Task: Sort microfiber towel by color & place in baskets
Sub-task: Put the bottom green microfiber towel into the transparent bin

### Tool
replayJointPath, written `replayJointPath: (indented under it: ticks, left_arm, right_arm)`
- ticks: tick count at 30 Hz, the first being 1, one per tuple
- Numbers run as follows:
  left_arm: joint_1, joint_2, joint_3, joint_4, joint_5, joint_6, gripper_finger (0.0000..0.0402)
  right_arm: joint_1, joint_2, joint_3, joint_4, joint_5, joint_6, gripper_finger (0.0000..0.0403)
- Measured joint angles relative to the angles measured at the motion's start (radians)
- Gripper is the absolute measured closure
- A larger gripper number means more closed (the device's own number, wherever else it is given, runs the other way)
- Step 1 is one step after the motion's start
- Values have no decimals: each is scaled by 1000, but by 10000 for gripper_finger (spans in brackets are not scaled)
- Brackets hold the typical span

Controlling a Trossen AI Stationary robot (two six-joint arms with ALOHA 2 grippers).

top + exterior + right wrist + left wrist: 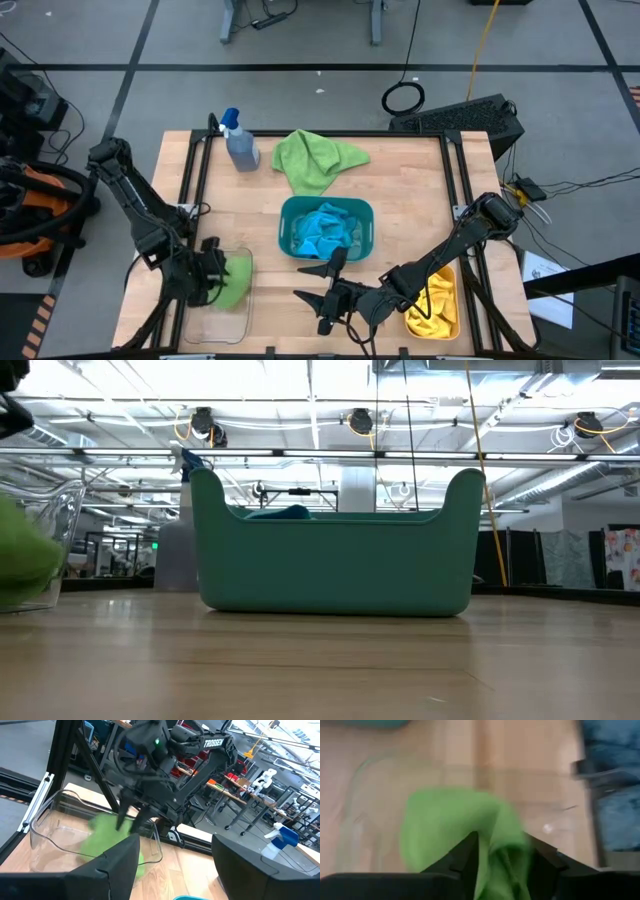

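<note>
My left gripper (pixel 222 270) hangs over the clear basket (pixel 215 322) at the table's near left, fingers apart. A lime green towel (pixel 450 820) bunches between and below the fingers, partly inside the basket and blurred in the right wrist view (pixel 105 837). A second green towel (pixel 315 158) lies spread on the table at the far middle. My right gripper (pixel 318 300) waits open near the front edge, level, pointing toward the clear basket (pixel 45 820). My left gripper (pixel 502 840) slants down from the table's left side with green cloth (pixel 507 860) lying between its spread fingers. Whether the fingers touch the cloth, I cannot tell. The towel's lower part is in the clear basket.
The teal basket (pixel 285 235) at the table's centre holds blue towels (pixel 325 232). An orange basket (pixel 455 300) with a yellow towel (pixel 435 305) stands at the near right. A grey spray bottle (pixel 240 140) stands at the far left.
</note>
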Motion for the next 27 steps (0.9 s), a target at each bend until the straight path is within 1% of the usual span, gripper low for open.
replayJointPath:
  ticks: [2, 6, 8, 13, 17, 19, 22, 24, 27]
  left_arm:
    - [0, 0, 2, 32, 2, 43, 243]
    - [0, 0, 12, -32, 1, 52, 214]
    - [0, 0, 19, -62, 0, 53, 207]
    - [-6, 0, 66, -58, 10, 71, 205]
    - [-23, 0, 123, -59, -1, 148, 225]
    - [-31, 0, 147, -47, -25, 197, 240]
    - [-40, 1, 153, 28, -52, 273, 264]
    - [-40, 22, 154, 49, -53, 308, 280]
    - [-40, 80, 153, 16, -51, 320, 305]
  right_arm:
    - [0, 0, 0, 0, 0, 0, 163]
    - [0, 0, 0, 0, 0, 0, 163]
    - [0, 0, 0, -1, 0, 0, 163]
    - [0, 0, 0, -13, 0, 3, 163]
    - [0, 0, 0, -14, 0, 3, 163]
    - [0, 0, 0, -14, 0, 3, 163]
    - [0, 0, 0, -14, 0, 4, 163]
    - [0, 0, 0, -14, 0, 4, 163]
    - [0, 0, 0, -16, 0, 8, 163]
